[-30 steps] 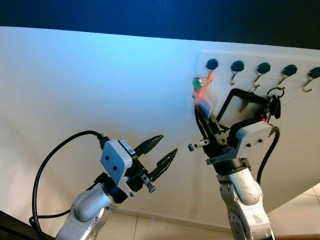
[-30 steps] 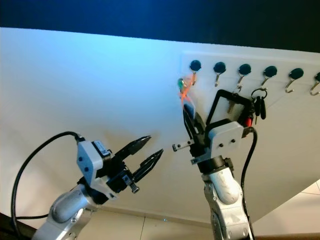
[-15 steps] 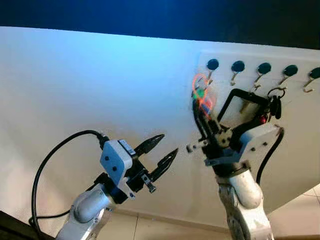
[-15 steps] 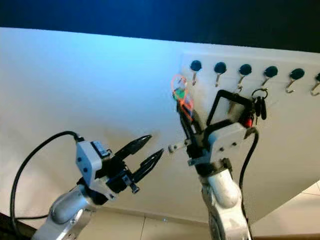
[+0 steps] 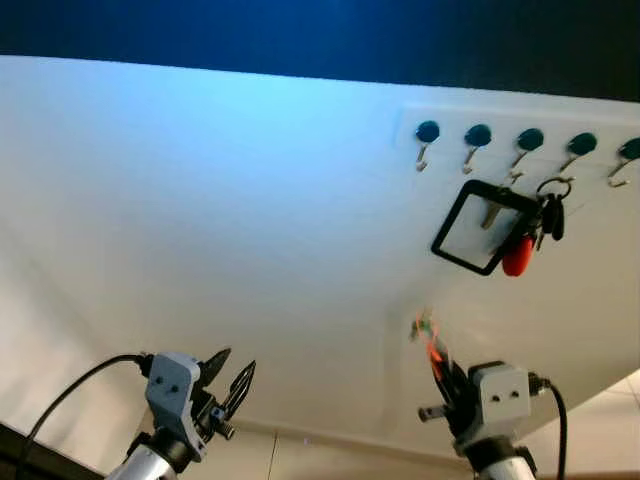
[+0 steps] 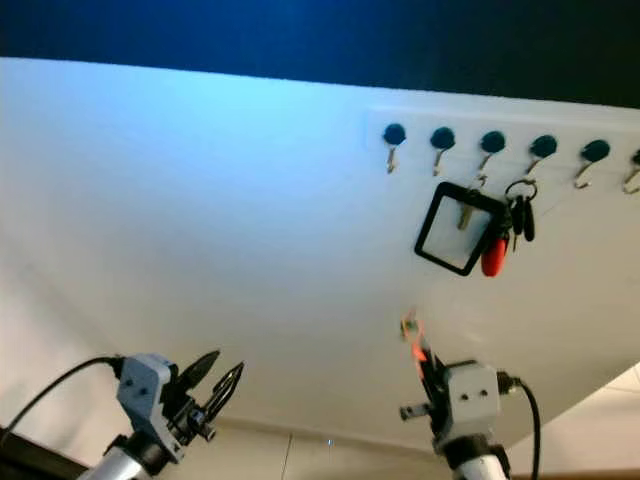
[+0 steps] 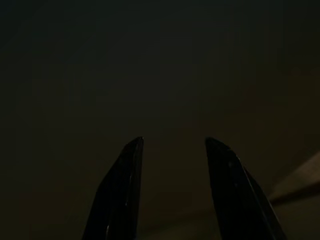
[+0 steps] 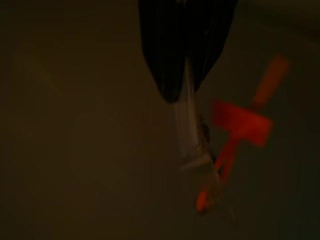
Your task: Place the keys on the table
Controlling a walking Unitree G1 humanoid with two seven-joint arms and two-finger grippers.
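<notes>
The keys [image 5: 426, 328] are a small bunch with an orange tag [image 5: 434, 350] and a green bit. They stick up out of my right gripper [image 5: 440, 364], low on the right in front of the white wall. That gripper is shut on them. The right wrist view shows its black fingers [image 8: 182, 50] pinching a silver key [image 8: 190, 135], with the orange tag [image 8: 240, 125] dangling blurred beside it. My left gripper [image 5: 232, 368] is low on the left, open with nothing in it. Its two fingers [image 7: 125, 190] stand apart in the dark left wrist view.
A row of dark-knobbed hooks [image 5: 478, 135] runs along the wall at upper right, and the leftmost hook [image 5: 426, 133] is bare. A black square frame [image 5: 447, 234], a red fob [image 5: 516, 255] and a black key bunch [image 5: 552, 212] hang from others. Tiled floor [image 5: 620, 430] lies below.
The orange-tagged keys have come off the leftmost hook and moved down with my right gripper. Both arms have dropped low in the picture.
</notes>
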